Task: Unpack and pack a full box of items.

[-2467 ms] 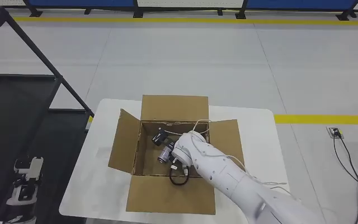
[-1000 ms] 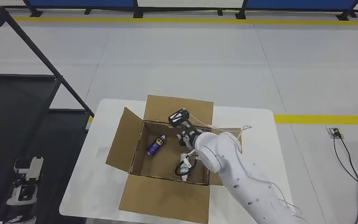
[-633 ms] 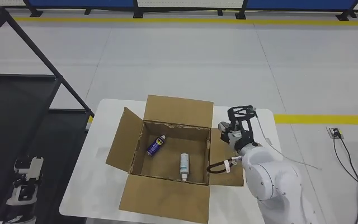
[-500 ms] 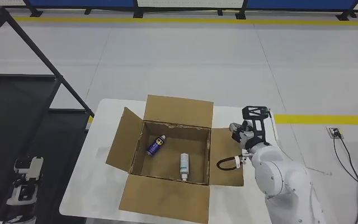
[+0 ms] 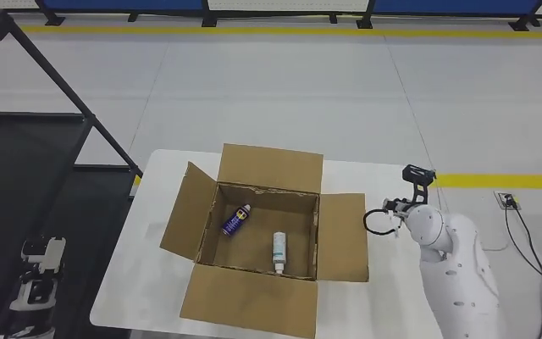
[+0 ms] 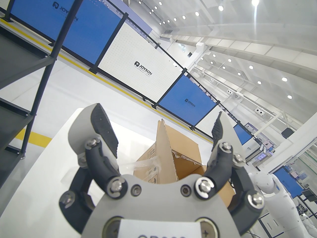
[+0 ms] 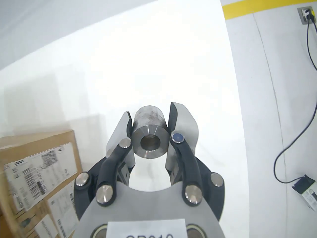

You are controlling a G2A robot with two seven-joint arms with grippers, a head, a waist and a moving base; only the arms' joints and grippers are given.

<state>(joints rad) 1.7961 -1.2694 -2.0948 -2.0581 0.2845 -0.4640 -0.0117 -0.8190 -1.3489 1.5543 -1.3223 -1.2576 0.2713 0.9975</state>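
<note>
The right gripper (image 7: 150, 116) is hanging over the white table (image 7: 153, 50), just beside the right flap of the open brown cardboard box (image 5: 271, 161). Its two fingers are pinching a short grey steel cylinder (image 7: 148, 134) with a bored end, closed only as far as the cylinder's curved sides allow. The unpacking step in hand appears to be setting this piece down. It is probably best lowered straight, so that its flat far end meets the table before the fingers are loosened, since a round steel part dropped on its side is likely to roll. The spot should be well in from the table's rounded corner, yet clear of the flap. A blue spray can (image 5: 236, 219) and a white bottle (image 5: 279, 250) are lying apart on the box floor, waiting to be taken out. The left gripper (image 6: 158, 122) is facing the box from farther off, its fingers spread wide with nothing between them. White printed labels (image 7: 37, 164) with barcodes are showing on the box flap, and a white tag is showing on each gripper's base, but I am leaving their print unread.
</note>
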